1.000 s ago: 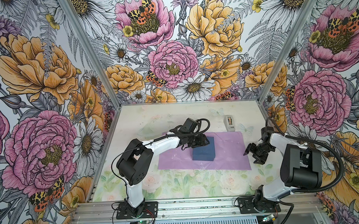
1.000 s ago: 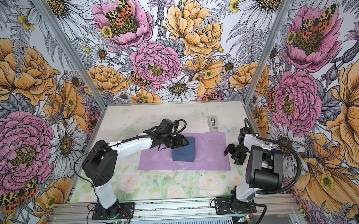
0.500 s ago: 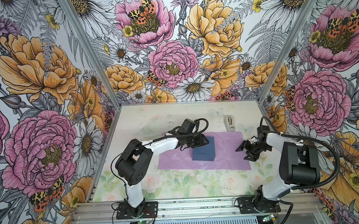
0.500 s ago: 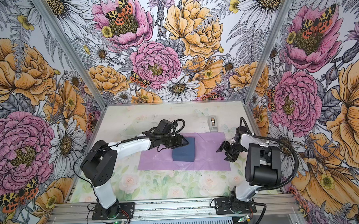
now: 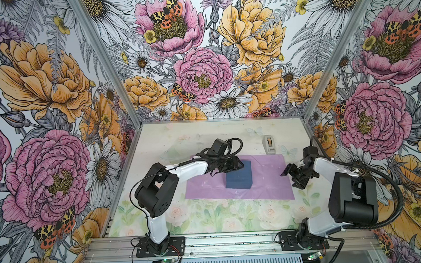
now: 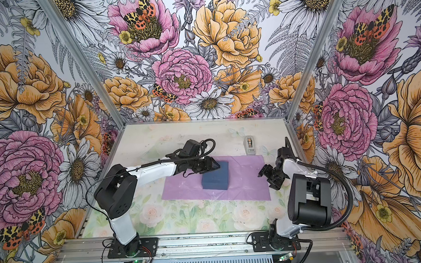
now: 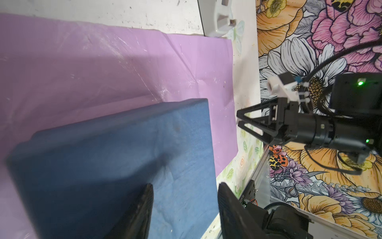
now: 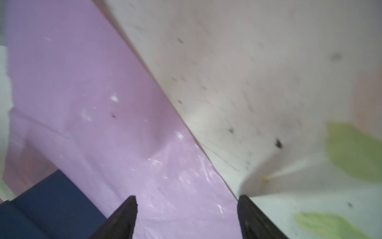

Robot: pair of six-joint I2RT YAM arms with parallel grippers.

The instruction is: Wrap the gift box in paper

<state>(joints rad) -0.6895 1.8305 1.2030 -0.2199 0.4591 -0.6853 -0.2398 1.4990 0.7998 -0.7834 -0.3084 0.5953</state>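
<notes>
Right tool, spread, has neared the creased lilac paper. Left tool, half-spread, sits over the plain navy box.

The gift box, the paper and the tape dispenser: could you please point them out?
gift box [image 5: 238,174], in a top view, middle of top face.
paper [image 5: 266,180], in a top view, bare lilac part right of box.
tape dispenser [image 5: 269,148], in a top view, grey body.

The gift box is navy, the paper lilac, the table pale floral-printed.
</notes>
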